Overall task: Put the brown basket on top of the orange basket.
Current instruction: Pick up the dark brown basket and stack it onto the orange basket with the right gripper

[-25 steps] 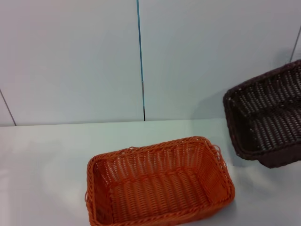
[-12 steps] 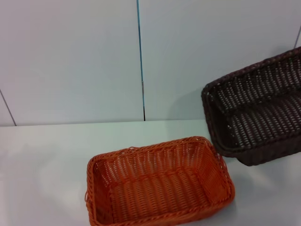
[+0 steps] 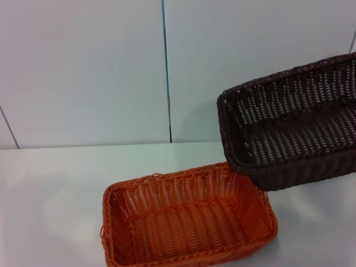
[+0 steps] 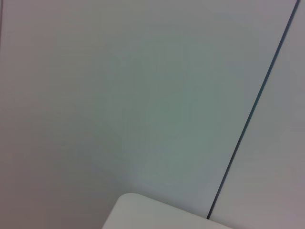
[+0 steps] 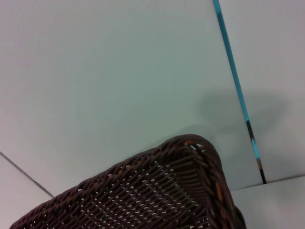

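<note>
The orange basket (image 3: 186,218) rests on the white table near the front, open side up. The brown basket (image 3: 292,125) hangs in the air at the right, tilted, with its near left corner just over the orange basket's back right corner. Its right end runs out of the head view. In the right wrist view a corner of the brown basket (image 5: 157,193) fills the lower part, seen against the wall. Neither gripper shows in any view; what carries the brown basket is out of sight.
A white wall with a thin blue seam (image 3: 166,67) stands behind the white table (image 3: 50,189). The left wrist view shows only that wall and a table corner (image 4: 143,212).
The brown basket has travelled left in the air, from well apart to overlapping the orange basket's back right corner. The orange basket has not moved.
</note>
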